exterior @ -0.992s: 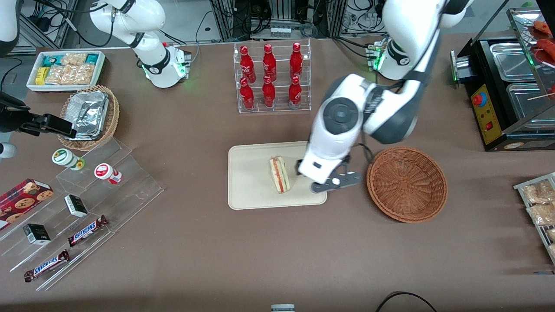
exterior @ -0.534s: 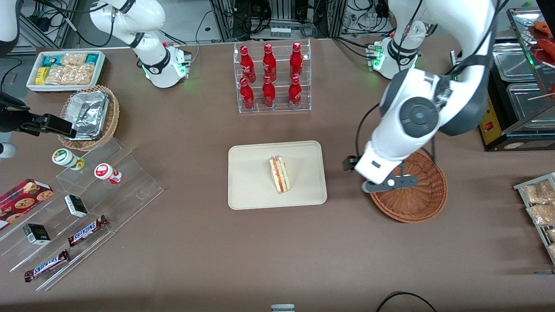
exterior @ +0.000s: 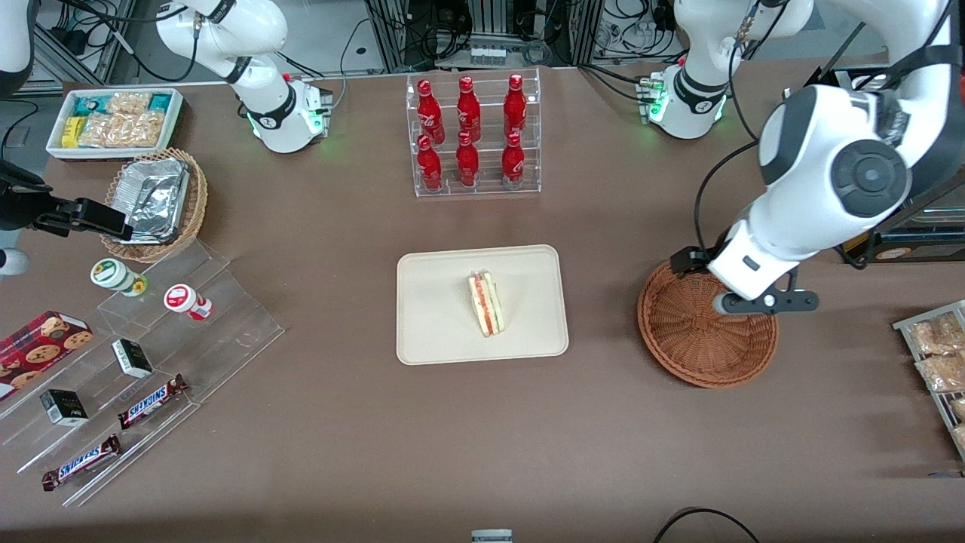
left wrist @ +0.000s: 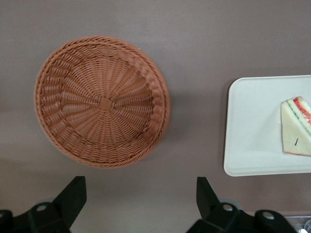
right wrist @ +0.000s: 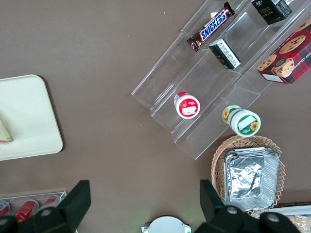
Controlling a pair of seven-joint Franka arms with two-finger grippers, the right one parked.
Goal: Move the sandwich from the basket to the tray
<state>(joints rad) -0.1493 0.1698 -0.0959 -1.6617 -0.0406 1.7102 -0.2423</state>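
Tool hangs above the counter over the basket, at the basket's edge farther from the front camera. Fingers spread wide, nothing between them. Basket holds nothing. Sandwich stands upright near the middle of the tray, well apart from the tool. Tray sits beside the basket, toward the parked arm's end, not touching it.

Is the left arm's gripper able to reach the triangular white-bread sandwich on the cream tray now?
Probably yes: the gripper, open above the basket, has nothing standing over the sandwich.
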